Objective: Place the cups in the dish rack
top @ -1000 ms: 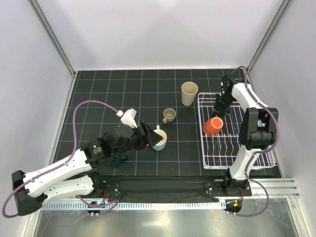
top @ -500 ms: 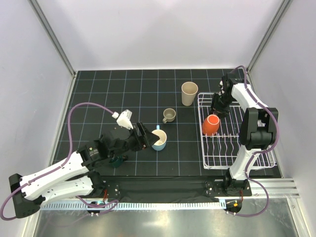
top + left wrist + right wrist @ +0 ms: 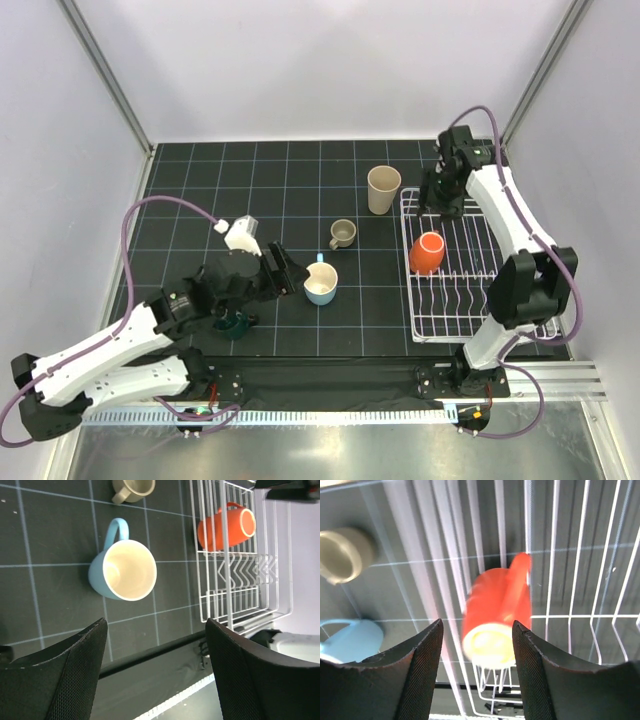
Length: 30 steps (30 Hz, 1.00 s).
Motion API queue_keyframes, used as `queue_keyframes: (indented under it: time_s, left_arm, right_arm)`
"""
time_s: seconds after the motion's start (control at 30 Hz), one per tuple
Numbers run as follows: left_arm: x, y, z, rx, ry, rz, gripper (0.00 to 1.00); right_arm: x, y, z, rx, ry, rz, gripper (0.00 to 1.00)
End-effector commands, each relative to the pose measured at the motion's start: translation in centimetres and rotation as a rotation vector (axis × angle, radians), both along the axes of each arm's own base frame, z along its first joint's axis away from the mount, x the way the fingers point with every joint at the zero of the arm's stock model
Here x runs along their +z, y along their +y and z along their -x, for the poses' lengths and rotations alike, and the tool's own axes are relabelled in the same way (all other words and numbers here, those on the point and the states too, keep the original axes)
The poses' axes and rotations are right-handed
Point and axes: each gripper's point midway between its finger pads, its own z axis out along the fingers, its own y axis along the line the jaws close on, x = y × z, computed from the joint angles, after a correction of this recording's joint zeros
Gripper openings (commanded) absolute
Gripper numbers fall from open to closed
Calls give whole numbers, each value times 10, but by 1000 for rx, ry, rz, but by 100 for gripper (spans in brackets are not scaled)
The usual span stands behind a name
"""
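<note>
The orange cup (image 3: 427,252) stands upside down at the left of the white wire dish rack (image 3: 500,300). My right gripper (image 3: 439,196) is open and empty, raised over the rack's far left corner; in its wrist view the orange cup (image 3: 497,625) is below the open gripper (image 3: 476,626). My left gripper (image 3: 289,272) is open and empty just left of the upright light blue mug (image 3: 320,285), which also shows in the left wrist view (image 3: 122,570) ahead of the gripper (image 3: 155,630). The taupe mug (image 3: 342,234) and beige tumbler (image 3: 383,189) stand on the mat. The dark teal mug (image 3: 235,323) is partly hidden under my left arm. The navy cup is out of view.
The dish rack (image 3: 235,587) stands at the right of the black gridded mat, near the right wall. The rack's wires (image 3: 555,570) fill the right wrist view. The taupe mug (image 3: 132,487) is beyond the blue mug. A black bar runs along the near table edge.
My right gripper has let go of the orange cup and drawn back toward the rack's far corner; the cup rests in the rack. My left gripper has backed slightly left from the blue mug.
</note>
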Motion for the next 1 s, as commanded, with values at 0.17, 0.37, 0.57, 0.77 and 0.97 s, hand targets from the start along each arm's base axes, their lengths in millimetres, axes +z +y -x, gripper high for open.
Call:
queue_keyframes:
  time_s: [0.17, 0.37, 0.57, 0.77, 0.97]
  left_arm:
    - [-13, 3, -12, 23, 29, -167, 77]
    - [-39, -6, -22, 37, 96, -232, 69]
    - [-60, -16, -35, 63, 152, -302, 66]
    - [-82, -24, -44, 99, 201, -354, 65]
    - [-105, -29, -50, 132, 234, -389, 63]
  right_arm:
    - [73, 64, 30, 192, -184, 81, 60]
    - [102, 112, 66, 328, -306, -31, 60]
    - [112, 123, 101, 413, -360, -161, 60]
    - [116, 124, 124, 445, -383, -237, 60]
    - [105, 135, 150, 509, -356, -352, 60]
